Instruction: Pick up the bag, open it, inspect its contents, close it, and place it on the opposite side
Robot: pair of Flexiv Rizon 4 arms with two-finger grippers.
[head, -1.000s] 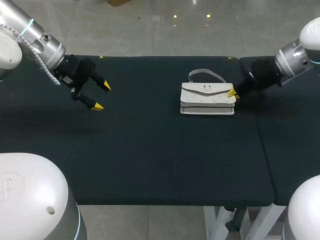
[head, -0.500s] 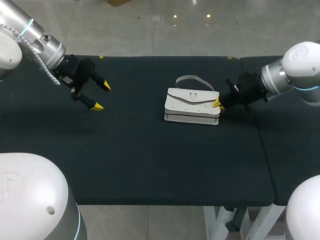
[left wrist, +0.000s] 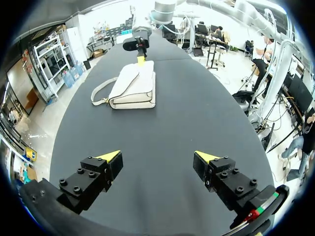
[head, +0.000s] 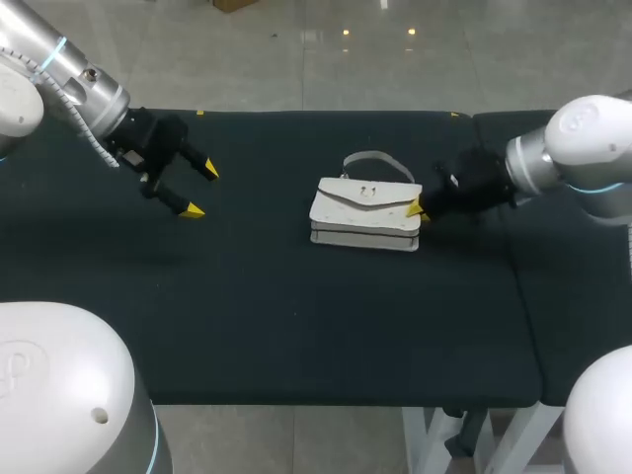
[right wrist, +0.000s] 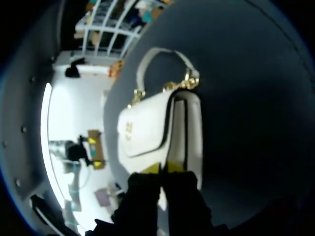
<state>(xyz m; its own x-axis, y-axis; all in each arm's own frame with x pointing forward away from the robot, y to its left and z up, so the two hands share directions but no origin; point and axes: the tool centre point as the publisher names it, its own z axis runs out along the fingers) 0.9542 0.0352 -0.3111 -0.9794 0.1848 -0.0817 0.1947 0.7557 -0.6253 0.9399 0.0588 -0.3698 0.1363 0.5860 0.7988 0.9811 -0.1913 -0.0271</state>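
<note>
Centrally bag (head: 365, 206) on table (head: 286, 316), right hand (head: 416, 208) against its end.

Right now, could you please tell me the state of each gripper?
Left gripper: open, holding nothing.
Right gripper: shut, tips against the end of the bag; whether it grips it cannot be told.

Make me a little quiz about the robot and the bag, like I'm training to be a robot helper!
1. True or false: the left tool is open, with nothing in it.
2. What colour is the bag? A white, B red, C blue.
3. Short answer: which tool is touching the bag?

Key: 1 true; 2 A; 3 the right tool, at the bag's end.
</note>
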